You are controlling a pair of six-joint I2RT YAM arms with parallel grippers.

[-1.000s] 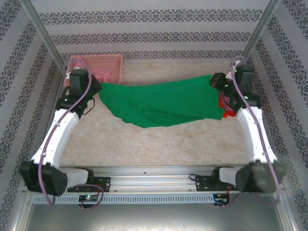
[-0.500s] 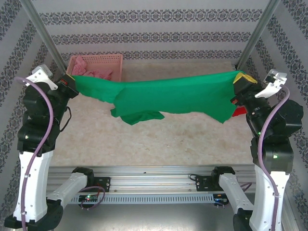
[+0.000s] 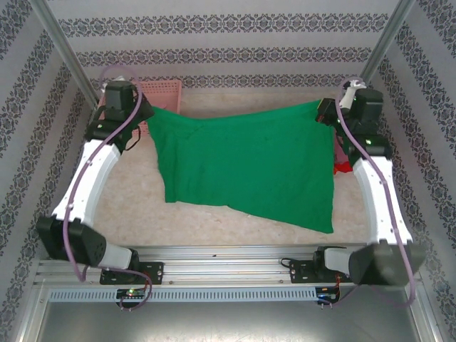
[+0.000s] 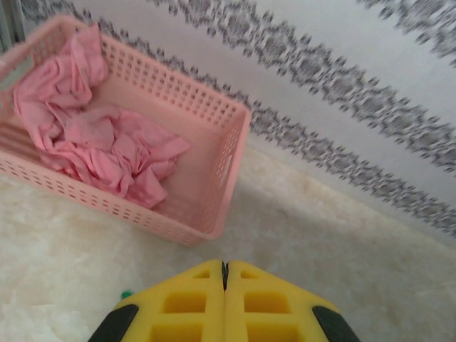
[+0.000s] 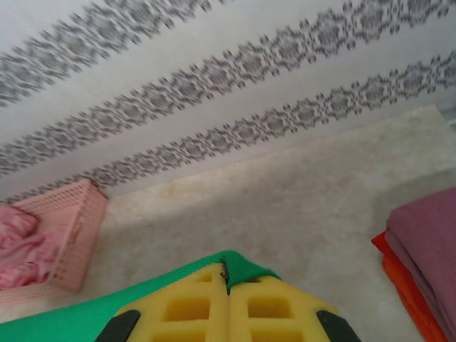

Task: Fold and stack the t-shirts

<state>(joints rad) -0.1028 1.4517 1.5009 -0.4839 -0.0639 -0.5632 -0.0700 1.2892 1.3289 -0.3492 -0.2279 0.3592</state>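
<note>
A bright green t-shirt [image 3: 242,167] hangs spread open above the middle of the table, its lower hem near the front rail. My left gripper [image 3: 146,115] is shut at the shirt's far left corner. In the left wrist view its yellow fingers [image 4: 224,267] are pressed together, with a speck of green beside them. My right gripper [image 3: 322,112] is shut on the far right corner, and green cloth [image 5: 246,265] is pinched between its fingertips [image 5: 228,269]. Crumpled light pink t-shirts [image 4: 85,135] lie in the basket. Folded mauve [image 5: 427,228] and orange [image 5: 417,299] t-shirts are stacked at the right.
The pink lattice basket [image 3: 162,89] stands at the far left corner against the patterned wall, just behind my left arm. The folded stack's red edge [image 3: 344,167] peeks out beside my right arm. Metal posts rise at both far corners.
Both arms have come down from a raised, wide stance and reached toward the far wall. The green shirt went from a taut hanging band to a broad spread sheet.
</note>
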